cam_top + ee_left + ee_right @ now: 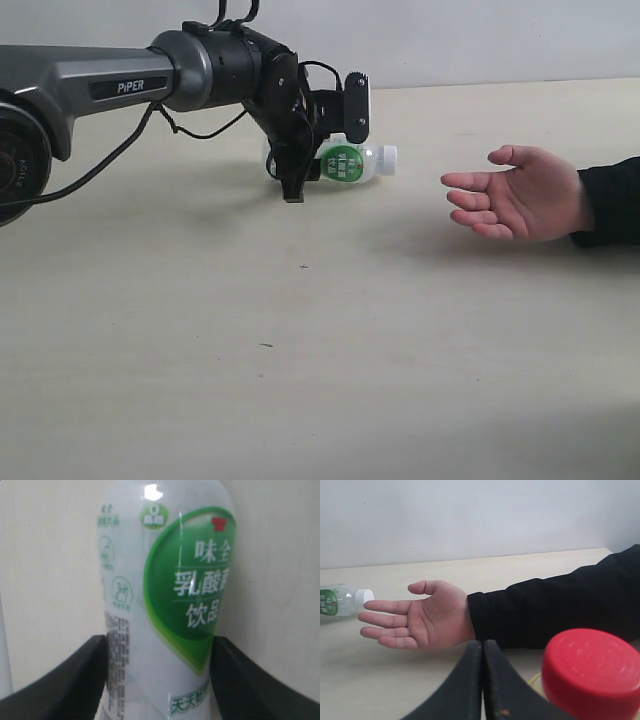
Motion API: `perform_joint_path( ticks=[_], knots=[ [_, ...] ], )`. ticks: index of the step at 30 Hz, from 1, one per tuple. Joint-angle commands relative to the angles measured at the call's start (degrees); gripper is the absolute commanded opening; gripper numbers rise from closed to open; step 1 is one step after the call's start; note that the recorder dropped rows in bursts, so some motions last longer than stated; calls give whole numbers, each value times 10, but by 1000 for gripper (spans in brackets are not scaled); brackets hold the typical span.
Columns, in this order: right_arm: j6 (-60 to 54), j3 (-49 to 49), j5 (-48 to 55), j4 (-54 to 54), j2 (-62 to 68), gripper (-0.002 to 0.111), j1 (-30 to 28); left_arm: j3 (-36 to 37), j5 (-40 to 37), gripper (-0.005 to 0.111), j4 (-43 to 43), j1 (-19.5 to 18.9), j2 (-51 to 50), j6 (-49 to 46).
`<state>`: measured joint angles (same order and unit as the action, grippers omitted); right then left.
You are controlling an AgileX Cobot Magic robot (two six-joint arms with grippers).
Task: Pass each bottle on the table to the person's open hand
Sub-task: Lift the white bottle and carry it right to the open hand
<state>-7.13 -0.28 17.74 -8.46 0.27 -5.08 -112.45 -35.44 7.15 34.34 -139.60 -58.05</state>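
A white-and-green-labelled bottle (350, 162) with a white cap lies on its side on the table (300, 360), cap toward the person's open hand (520, 195). My left gripper (305, 168) reaches down over the bottle's body. In the left wrist view the bottle (165, 595) fills the gap, and both black fingers (65, 680) press against its sides. My right gripper (483, 650) is shut with nothing in it. Beside it stands a round red button. The right wrist view also shows the hand (420, 617), palm up, and the lying bottle (340, 601) beyond its fingertips.
The person's black sleeve (555, 605) lies across the table at the right. A pale wall (450, 40) runs behind the table's far edge. The left arm (120, 85) stretches in from the left, above the surface.
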Motion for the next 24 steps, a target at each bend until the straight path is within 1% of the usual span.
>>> perform_joint_path(
  ticks=[1, 2, 8, 15, 24],
  knots=[
    [-3, 3, -3, -1, -3, 0, -3, 3, -20, 7, 2, 1, 0, 7],
    [-3, 3, -3, -1, -3, 0, -3, 3, -23, 0, 2, 1, 0, 7],
    [-3, 3, -3, -1, -3, 0, -3, 3, -27, 0, 2, 1, 2, 23],
    [-3, 3, -3, -1, -3, 0, -3, 3, -31, 0, 2, 1, 31, 64],
    [-3, 3, -3, -1, -3, 0, -3, 3, -77, 0, -5, 1, 64, 99]
  ],
)
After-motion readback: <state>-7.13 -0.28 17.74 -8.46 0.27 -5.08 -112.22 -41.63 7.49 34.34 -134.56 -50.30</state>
